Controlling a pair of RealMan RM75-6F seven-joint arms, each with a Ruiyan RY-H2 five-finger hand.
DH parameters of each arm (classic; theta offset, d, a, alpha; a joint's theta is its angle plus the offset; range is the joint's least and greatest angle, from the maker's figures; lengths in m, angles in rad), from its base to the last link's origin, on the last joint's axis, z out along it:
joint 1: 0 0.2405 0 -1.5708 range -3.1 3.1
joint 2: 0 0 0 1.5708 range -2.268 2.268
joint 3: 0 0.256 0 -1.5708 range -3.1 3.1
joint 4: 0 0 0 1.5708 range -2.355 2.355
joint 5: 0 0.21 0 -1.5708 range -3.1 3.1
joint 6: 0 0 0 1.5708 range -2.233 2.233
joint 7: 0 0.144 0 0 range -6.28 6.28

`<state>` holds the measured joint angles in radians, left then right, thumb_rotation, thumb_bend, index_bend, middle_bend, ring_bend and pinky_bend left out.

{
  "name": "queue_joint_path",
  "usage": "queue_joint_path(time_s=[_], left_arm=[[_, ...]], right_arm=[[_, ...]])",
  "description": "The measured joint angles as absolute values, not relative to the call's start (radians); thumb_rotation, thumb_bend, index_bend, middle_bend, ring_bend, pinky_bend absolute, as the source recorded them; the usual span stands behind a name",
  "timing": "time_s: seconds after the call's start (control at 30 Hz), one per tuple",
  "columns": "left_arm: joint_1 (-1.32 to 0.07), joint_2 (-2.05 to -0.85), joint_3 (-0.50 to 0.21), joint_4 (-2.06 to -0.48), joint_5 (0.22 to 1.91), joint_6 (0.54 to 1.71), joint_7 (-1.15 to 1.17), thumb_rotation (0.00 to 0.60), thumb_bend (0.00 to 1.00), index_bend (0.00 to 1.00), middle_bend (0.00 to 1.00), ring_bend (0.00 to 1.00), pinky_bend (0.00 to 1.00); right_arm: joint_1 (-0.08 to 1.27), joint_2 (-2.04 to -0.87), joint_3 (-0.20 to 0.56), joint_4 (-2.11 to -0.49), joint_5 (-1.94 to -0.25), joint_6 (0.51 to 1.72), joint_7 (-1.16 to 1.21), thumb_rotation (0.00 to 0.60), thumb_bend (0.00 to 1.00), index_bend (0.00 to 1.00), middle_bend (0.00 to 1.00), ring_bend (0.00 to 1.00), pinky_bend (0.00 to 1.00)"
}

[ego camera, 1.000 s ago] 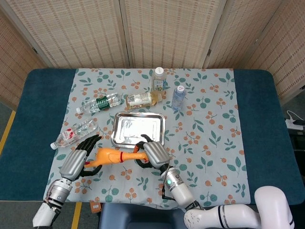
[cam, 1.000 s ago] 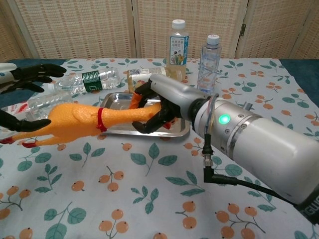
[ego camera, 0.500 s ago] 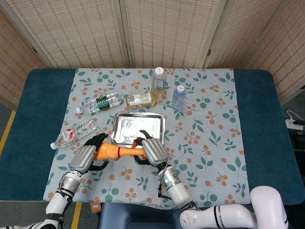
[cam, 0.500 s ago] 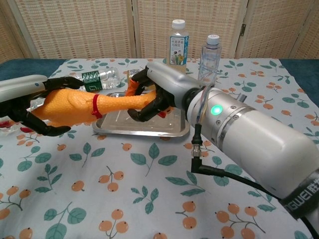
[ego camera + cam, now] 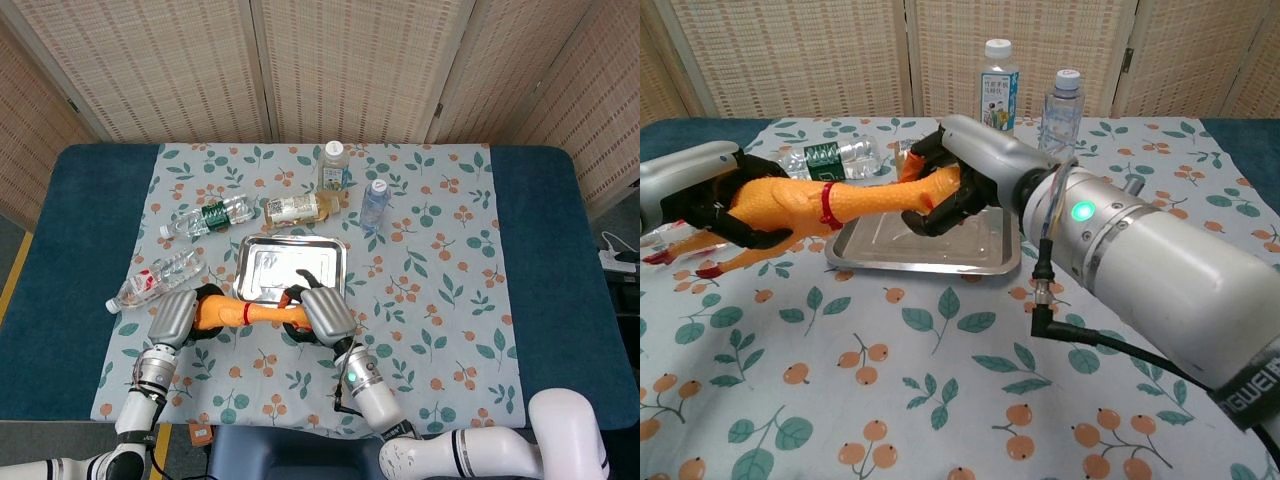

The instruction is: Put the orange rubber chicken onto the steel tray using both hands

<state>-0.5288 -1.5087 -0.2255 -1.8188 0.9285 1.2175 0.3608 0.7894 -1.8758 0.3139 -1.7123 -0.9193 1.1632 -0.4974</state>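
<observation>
The orange rubber chicken (image 5: pixel 262 315) (image 5: pixel 852 200) is held in the air between both hands, lying lengthwise with a red band around its neck. My left hand (image 5: pixel 174 317) (image 5: pixel 702 190) grips its fat body at the left. My right hand (image 5: pixel 323 313) (image 5: pixel 965 175) grips its head and neck end, over the front right part of the steel tray (image 5: pixel 322 246) (image 5: pixel 980 260). The tray lies flat on the cloth and nothing lies in it. The chicken's red feet (image 5: pixel 685 265) hang low at the far left in the chest view.
Two plastic water bottles (image 5: pixel 212 216) (image 5: pixel 155 279) lie left of the tray. A third bottle (image 5: pixel 295 208) lies behind it. Two upright bottles (image 5: pixel 334 164) (image 5: pixel 374 201) stand at the back. The floral cloth (image 5: pixel 440 300) covers a blue table.
My right hand was already holding the chicken by the tray. My left hand, apart from the chicken a second ago, now grips its body. The head end still hangs over the tray.
</observation>
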Motion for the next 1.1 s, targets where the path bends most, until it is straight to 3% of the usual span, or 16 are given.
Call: queue_joint_path(time_s=[0.13, 0.23, 0.3, 0.37, 0.43, 0.47, 0.63, 0.97, 1.03, 1.1], left_arm=[[-0.535, -1.498, -0.224, -1.829, 0.917, 1.204, 0.37, 0.6, 0.9, 0.9, 0.84, 0.69, 0.7], [-0.536, -1.5, -0.225, -1.833, 0.918, 1.211, 0.374, 0.6, 0.79, 0.85, 0.79, 0.69, 0.7], [-0.534, -1.502, -0.224, -1.834, 0.928, 1.216, 0.356, 0.6, 0.64, 0.61, 0.6, 0.57, 0.61], [-0.535, -1.493, -0.217, -1.841, 0.929, 1.202, 0.348, 0.6, 0.48, 0.21, 0.25, 0.29, 0.44], [-0.539, -1.471, -0.212, -1.857, 0.913, 1.166, 0.348, 0.6, 0.41, 0.03, 0.05, 0.08, 0.3], [-0.542, -1.459, -0.209, -1.865, 0.904, 1.146, 0.347, 0.6, 0.39, 0.0, 0.01, 0.03, 0.24], [-0.559, -1.388, -0.199, -1.913, 0.88, 1.039, 0.309, 0.6, 0.33, 0.0, 0.0, 0.0, 0.13], [-0.584, -1.319, -0.189, -1.937, 0.885, 0.969, 0.23, 0.6, 0.32, 0.0, 0.0, 0.0, 0.15], [-0.589, -1.321, -0.188, -1.934, 0.867, 0.978, 0.238, 0.6, 0.38, 0.13, 0.09, 0.11, 0.27], [-0.589, -1.332, -0.19, -1.929, 0.861, 1.005, 0.24, 0.6, 0.46, 0.38, 0.33, 0.31, 0.44]], right_arm=[[0.788, -1.87, 0.316, -1.716, -0.916, 1.164, -0.492, 0.6, 0.38, 0.84, 0.41, 0.28, 0.39], [0.788, -1.866, 0.315, -1.72, -0.916, 1.165, -0.492, 0.6, 0.38, 0.84, 0.41, 0.28, 0.39], [0.788, -1.864, 0.314, -1.723, -0.916, 1.167, -0.492, 0.6, 0.38, 0.84, 0.41, 0.28, 0.39], [0.788, -1.863, 0.314, -1.725, -0.916, 1.169, -0.494, 0.6, 0.38, 0.84, 0.41, 0.28, 0.39], [0.788, -1.862, 0.313, -1.727, -0.915, 1.171, -0.495, 0.6, 0.38, 0.84, 0.41, 0.28, 0.39], [0.788, -1.862, 0.311, -1.728, -0.915, 1.171, -0.496, 0.6, 0.38, 0.84, 0.41, 0.28, 0.39], [0.788, -1.862, 0.305, -1.724, -0.913, 1.174, -0.501, 0.6, 0.38, 0.84, 0.41, 0.28, 0.39], [0.79, -1.865, 0.307, -1.722, -0.915, 1.179, -0.496, 0.6, 0.38, 0.84, 0.41, 0.28, 0.39], [0.79, -1.865, 0.308, -1.721, -0.916, 1.179, -0.495, 0.6, 0.38, 0.84, 0.41, 0.28, 0.39], [0.79, -1.865, 0.307, -1.721, -0.917, 1.178, -0.494, 0.6, 0.38, 0.84, 0.42, 0.28, 0.39]])
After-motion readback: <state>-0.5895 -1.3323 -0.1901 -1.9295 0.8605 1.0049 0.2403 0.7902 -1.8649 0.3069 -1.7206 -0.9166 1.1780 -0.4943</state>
